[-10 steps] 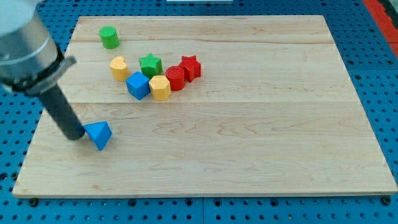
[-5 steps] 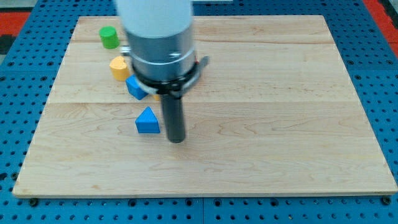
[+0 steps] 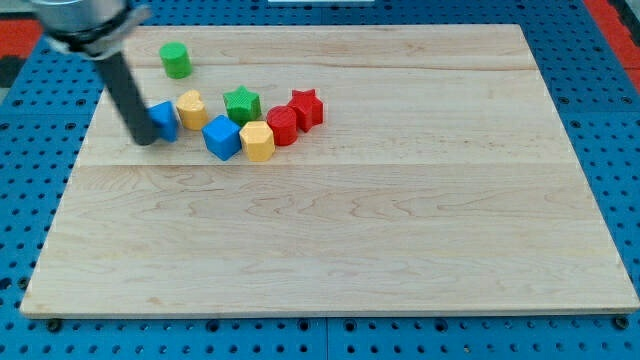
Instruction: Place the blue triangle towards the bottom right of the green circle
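Observation:
The blue triangle (image 3: 165,119) lies on the wooden board below the green circle (image 3: 176,60), just left of a yellow block (image 3: 192,108) and close to touching it. My tip (image 3: 145,139) rests at the triangle's left side, touching or nearly touching it. The rod rises from there toward the view's top left and hides part of the triangle's left edge. The green circle stands alone near the board's top left.
A cluster sits right of the triangle: a blue cube (image 3: 222,137), a second yellow block (image 3: 257,141), a green star (image 3: 242,103), a red block (image 3: 282,126) and a red star (image 3: 306,108). The board's left edge (image 3: 75,170) is near my tip.
The blue triangle has moved from the board's lower left up to beside the yellow block. My tip went from the triangle's right side to its left side, up and left.

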